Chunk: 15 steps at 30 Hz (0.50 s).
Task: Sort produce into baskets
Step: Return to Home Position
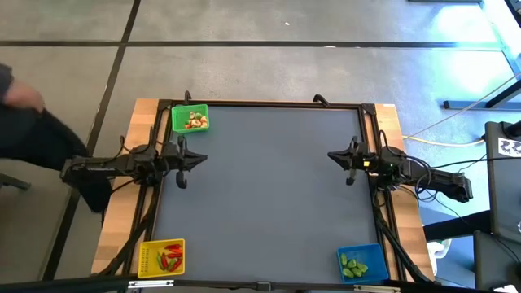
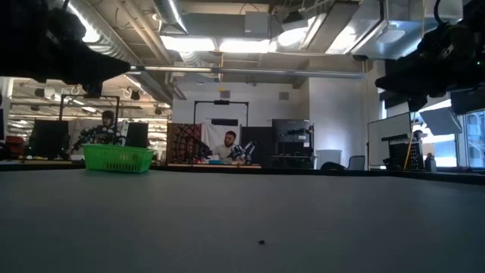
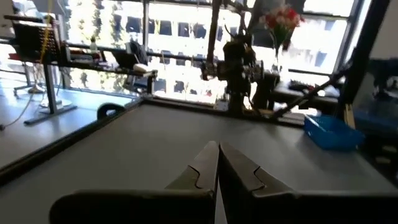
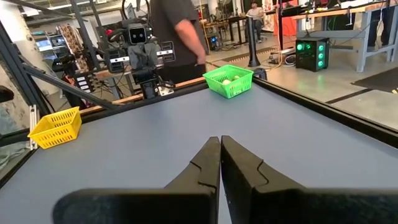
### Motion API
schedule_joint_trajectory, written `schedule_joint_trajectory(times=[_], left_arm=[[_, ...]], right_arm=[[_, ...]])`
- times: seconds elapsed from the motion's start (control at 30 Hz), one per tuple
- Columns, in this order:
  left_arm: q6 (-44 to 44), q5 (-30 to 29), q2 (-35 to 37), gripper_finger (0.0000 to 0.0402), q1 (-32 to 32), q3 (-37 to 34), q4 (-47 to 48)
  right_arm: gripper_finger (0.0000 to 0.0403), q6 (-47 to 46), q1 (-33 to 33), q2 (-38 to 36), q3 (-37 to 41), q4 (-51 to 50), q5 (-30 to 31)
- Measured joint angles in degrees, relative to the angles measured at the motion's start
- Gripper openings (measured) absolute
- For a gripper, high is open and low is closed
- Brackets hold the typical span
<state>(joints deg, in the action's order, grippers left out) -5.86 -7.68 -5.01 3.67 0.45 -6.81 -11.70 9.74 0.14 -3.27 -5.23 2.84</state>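
Both closed, left hand [image 1: 202, 159], right hand [image 1: 330, 155], black-white tag [image 1: 510, 147], perhaps code

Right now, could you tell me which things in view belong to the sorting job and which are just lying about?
Job: green basket with pale and orange pieces; yellow basket with red pieces; blue basket with green pieces; left gripper and right gripper, fingers shut.
Lying about: dark speck on the table; person beside the left arm; white cable by the right arm.

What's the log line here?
left gripper shut, left edge | right gripper shut, right edge | produce in green basket, yellow basket, blue basket
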Motion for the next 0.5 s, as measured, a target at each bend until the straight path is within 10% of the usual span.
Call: schedule_joint_trajectory(times=[0.5], left_arm=[[-0.15,4.48,4.74,0.0008,0.10,0.06,5.86]], right_arm=[[0.0017,-1.16,0.00,0.02,0.07,-0.37,-1.15]])
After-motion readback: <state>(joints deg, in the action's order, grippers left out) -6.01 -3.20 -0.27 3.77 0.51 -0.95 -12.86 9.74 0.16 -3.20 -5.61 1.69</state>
